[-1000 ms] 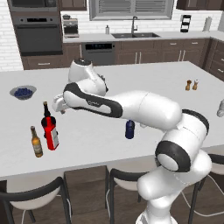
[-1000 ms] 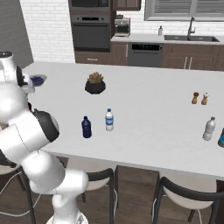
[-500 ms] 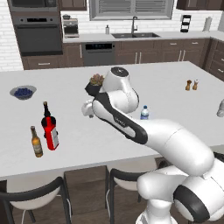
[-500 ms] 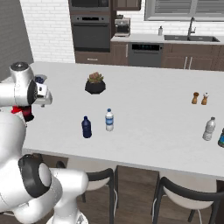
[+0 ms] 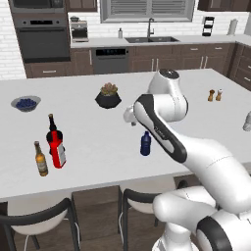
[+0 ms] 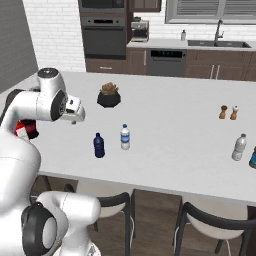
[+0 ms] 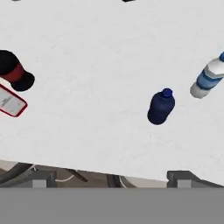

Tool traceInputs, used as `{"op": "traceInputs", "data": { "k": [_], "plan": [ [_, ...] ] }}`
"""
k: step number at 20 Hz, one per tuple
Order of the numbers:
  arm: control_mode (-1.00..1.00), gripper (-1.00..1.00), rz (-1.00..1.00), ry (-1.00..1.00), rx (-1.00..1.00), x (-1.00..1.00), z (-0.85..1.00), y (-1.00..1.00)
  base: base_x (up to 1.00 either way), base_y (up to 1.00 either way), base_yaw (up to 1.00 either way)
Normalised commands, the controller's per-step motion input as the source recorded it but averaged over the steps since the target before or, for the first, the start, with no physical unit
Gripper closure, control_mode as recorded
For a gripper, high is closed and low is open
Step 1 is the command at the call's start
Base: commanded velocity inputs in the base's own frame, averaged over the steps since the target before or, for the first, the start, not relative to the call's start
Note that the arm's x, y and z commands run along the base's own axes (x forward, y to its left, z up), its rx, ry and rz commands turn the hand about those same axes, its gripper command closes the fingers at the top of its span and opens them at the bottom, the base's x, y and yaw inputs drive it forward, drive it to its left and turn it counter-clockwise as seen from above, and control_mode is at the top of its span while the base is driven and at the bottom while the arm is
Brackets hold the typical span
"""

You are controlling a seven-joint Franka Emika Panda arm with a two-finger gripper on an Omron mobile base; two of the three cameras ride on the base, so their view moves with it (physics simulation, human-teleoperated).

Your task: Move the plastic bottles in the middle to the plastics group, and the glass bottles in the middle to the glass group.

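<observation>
With jaws spread wide and empty, the gripper (image 6: 74, 121) hangs over the white island counter (image 6: 170, 125). The squat dark-blue plastic bottle (image 6: 99, 145) and the clear blue-capped water bottle (image 6: 125, 137) stand mid-counter near its front edge, awaiting sorting.

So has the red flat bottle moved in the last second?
No. The red flat bottle stands beside the beer bottle and dark bottle, as before.
</observation>
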Motion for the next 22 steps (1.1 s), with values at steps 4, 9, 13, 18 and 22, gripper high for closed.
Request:
{"op": "traceInputs", "data": {
  "k": [4,9,13,18,22],
  "plan": [
    [-1.00,-1.00,-0.18,0.05,0.00,-0.11,0.03,-1.00,0.00,0.00,0.00],
    [-1.00,-1.00,-0.11,-0.01,0.00,-0.07,-0.18,-1.00,0.00,0.00,0.00],
    [-1.00,-1.00,-0.01,-0.02,0.00,0.00,-0.49,-0.24,0.00,0.00,0.00],
    [-1.00,-1.00,0.00,0.00,-0.12,0.16,-0.19,0.62,0.00,0.00,0.00],
    [-1.00,-1.00,0.00,0.00,-0.06,0.64,0.00,0.28,0.00,0.00,0.00]
  ]
}}
